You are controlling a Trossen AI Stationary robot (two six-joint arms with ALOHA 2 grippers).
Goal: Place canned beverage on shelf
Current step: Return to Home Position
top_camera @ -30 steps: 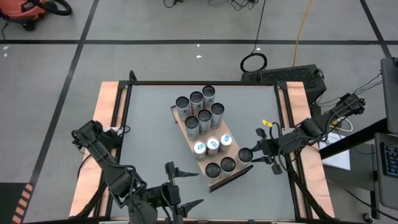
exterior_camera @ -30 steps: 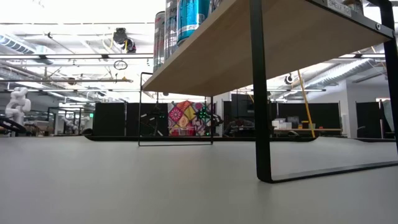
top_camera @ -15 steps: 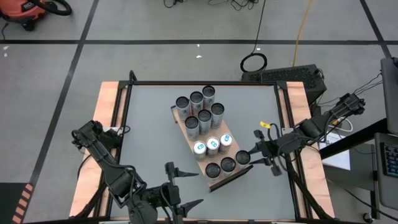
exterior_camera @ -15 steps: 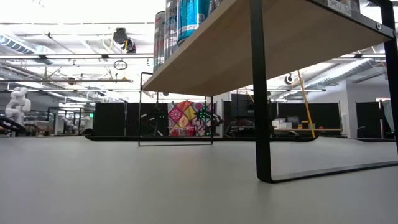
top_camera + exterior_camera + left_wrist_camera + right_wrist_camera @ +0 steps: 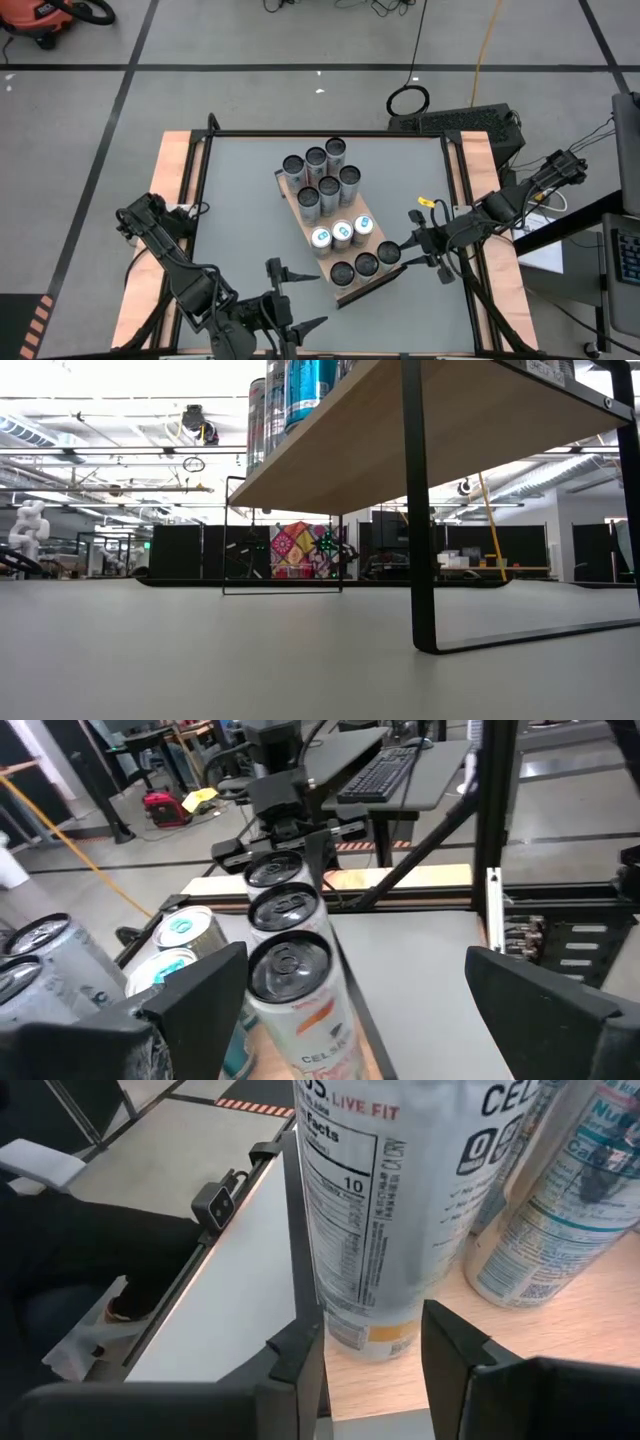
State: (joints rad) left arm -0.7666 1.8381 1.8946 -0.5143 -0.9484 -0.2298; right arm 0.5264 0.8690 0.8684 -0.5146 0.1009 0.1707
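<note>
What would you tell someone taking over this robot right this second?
Left gripper: open, empty, parked at the table's near edge.
Right gripper: at the end white-yellow can; I can't tell whether it grips it.
Shelf: twelve cans, four rows of three. That end can stands on the board and fills the last row.
Done: stocking, it seems.
Left: back the right gripper off and send it home.

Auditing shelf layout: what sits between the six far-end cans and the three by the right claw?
A row of three blue-topped cans, set across the shelf, per the high view.
</note>
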